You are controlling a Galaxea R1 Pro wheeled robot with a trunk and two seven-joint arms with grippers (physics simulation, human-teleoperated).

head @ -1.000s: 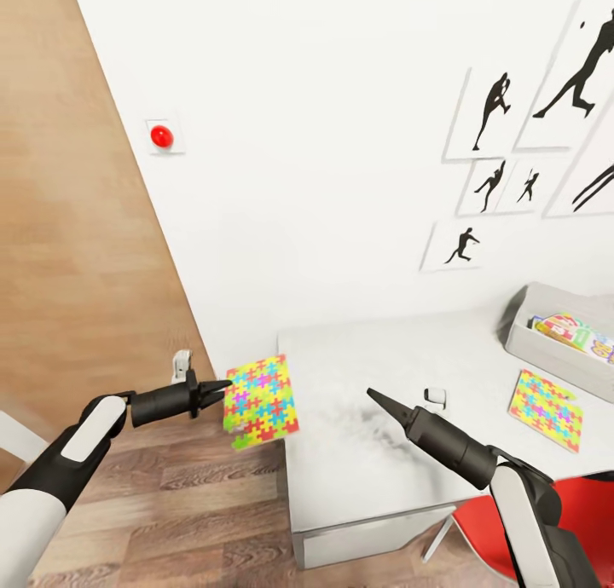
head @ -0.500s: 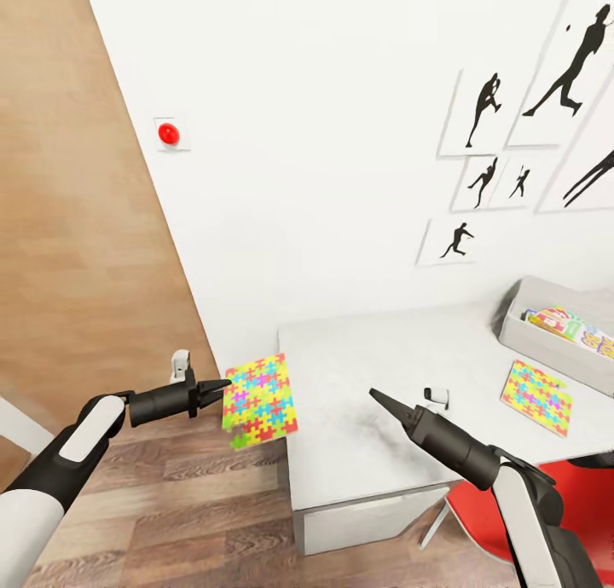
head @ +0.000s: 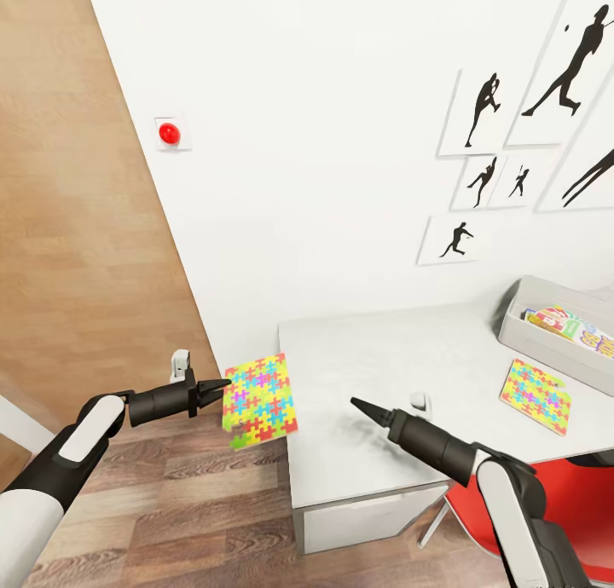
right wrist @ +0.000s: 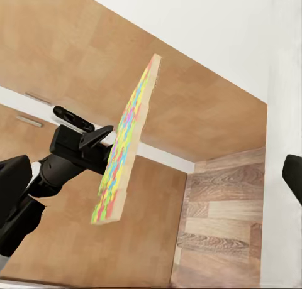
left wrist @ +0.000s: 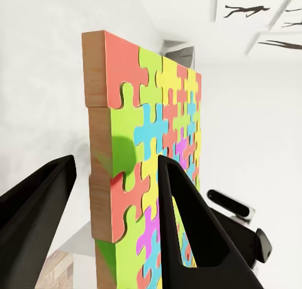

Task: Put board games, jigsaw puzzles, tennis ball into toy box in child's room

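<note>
Beside white wall, pale grey table point(head: 384, 358)

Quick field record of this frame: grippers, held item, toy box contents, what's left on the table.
left gripper: shut on jigsaw puzzle, fingers clamped on its edge, held upright off the table's left end
right gripper: over the table, holding nothing; open or shut: cannot tell
second jigsaw puzzle: flat on the table, beside the toy box
toy box: on the table by the wall, printed boxes inside
tennis ball: unseen
</note>
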